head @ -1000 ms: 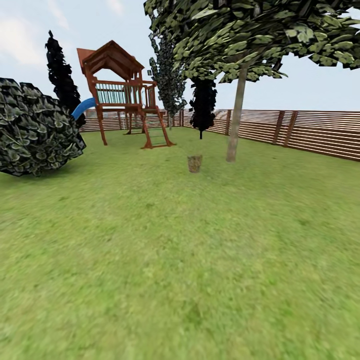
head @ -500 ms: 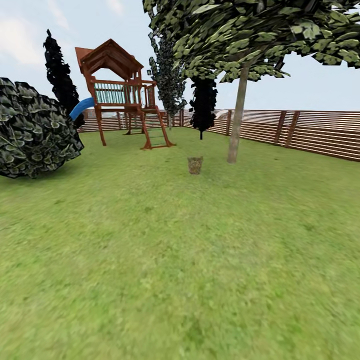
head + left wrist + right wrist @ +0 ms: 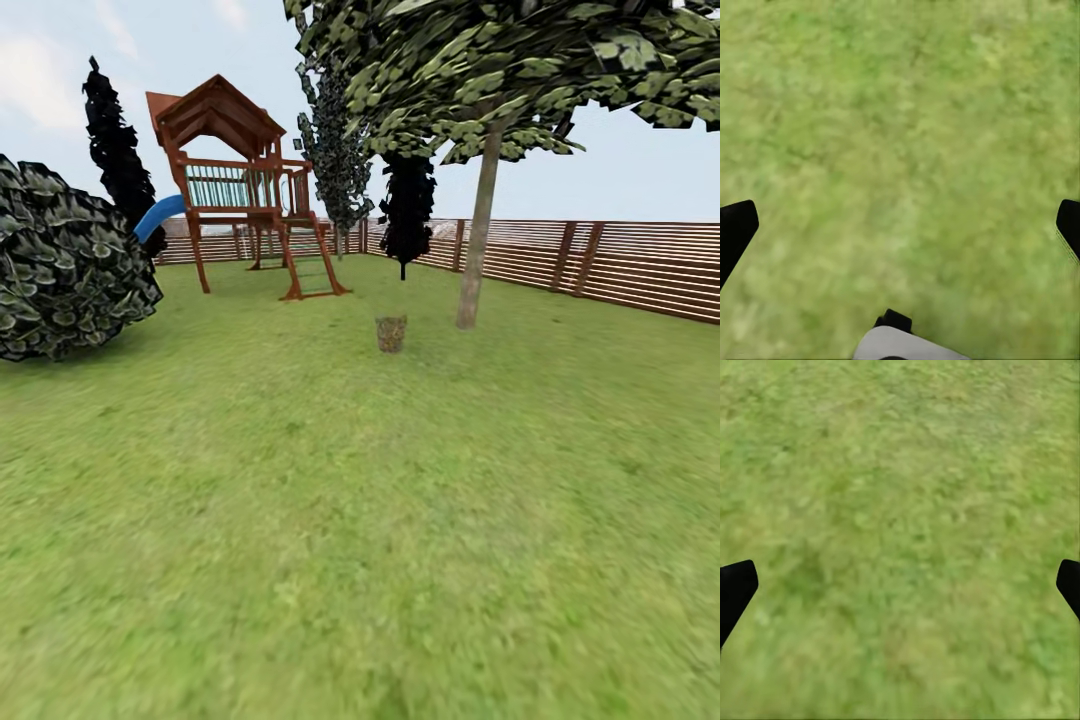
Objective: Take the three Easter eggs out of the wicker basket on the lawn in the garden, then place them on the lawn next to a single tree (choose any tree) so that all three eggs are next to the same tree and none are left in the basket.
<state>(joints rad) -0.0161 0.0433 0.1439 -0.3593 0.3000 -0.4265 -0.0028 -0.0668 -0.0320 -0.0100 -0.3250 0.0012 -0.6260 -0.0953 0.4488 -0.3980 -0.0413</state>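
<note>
The wicker basket stands far off on the lawn, small in the head view; the eggs are too small or hidden to make out. Just right of the basket rises the tree with a pale trunk and blocky green canopy. My left gripper hangs over bare grass, open, its black fingertips at the picture's two sides. My right gripper is likewise open over grass, with nothing between its fingers.
A red-brown play tower with a blue slide stands at the back left. A big dark leafy bush sits at the left. Black conifers and a slatted wooden fence line the back and right.
The whole head view has shifted slightly: bush and play tower slid left and the basket sits a touch lower and larger, so the camera has advanced. Nothing else moved.
</note>
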